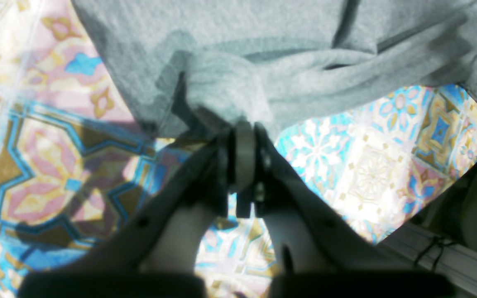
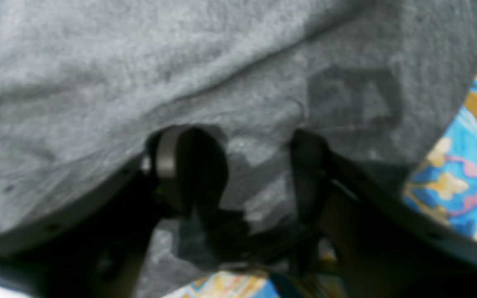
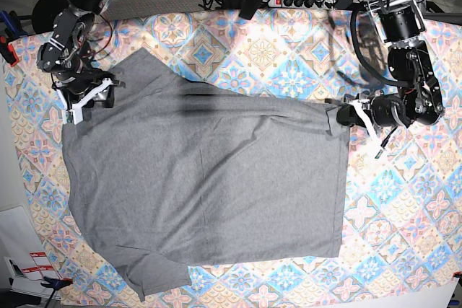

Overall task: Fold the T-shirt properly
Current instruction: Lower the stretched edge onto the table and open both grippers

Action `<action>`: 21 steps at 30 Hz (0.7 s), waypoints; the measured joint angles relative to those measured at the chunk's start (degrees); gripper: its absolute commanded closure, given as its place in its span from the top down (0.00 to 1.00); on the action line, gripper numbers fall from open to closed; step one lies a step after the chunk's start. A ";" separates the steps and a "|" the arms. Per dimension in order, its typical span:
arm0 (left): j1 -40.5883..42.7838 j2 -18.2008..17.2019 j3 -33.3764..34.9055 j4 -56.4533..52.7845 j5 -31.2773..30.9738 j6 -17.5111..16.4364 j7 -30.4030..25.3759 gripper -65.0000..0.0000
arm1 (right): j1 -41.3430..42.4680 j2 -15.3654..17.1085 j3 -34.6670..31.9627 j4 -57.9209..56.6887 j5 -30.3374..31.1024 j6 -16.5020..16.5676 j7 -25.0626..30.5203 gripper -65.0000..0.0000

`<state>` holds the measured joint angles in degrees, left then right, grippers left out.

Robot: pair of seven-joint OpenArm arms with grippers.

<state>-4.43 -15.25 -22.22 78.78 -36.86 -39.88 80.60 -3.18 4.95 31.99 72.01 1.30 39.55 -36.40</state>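
The grey T-shirt [image 3: 209, 185] lies spread over the patterned tablecloth and fills most of the base view, with a fold line across its upper part. At its right edge my left gripper [image 3: 341, 115] is shut on a bunched bit of the shirt. In the left wrist view, grey cloth [image 1: 230, 87] is pinched between the shut left gripper [image 1: 244, 132]. At the shirt's far left corner sits my right gripper [image 3: 108, 90]. In the right wrist view the right gripper [image 2: 238, 165] stands with jaws apart, pressed into the T-shirt [image 2: 180, 74], with cloth lying between the fingers.
The colourful tile-patterned tablecloth [image 3: 404, 200] covers the table around the shirt. A power strip [image 3: 296, 1] and cables lie behind the far edge. Papers [image 3: 25, 268] sit at the near left corner. The table's edge [image 1: 441, 256] shows beside my left gripper.
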 measured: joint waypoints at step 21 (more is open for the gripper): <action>5.86 0.17 0.02 2.89 0.07 0.00 -0.02 0.00 | -8.13 -1.05 7.54 22.49 -1.05 0.44 -9.22 0.06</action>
<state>1.43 -15.07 -22.20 81.67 -36.80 -39.88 80.58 -11.31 3.90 39.53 94.50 0.25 39.99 -45.63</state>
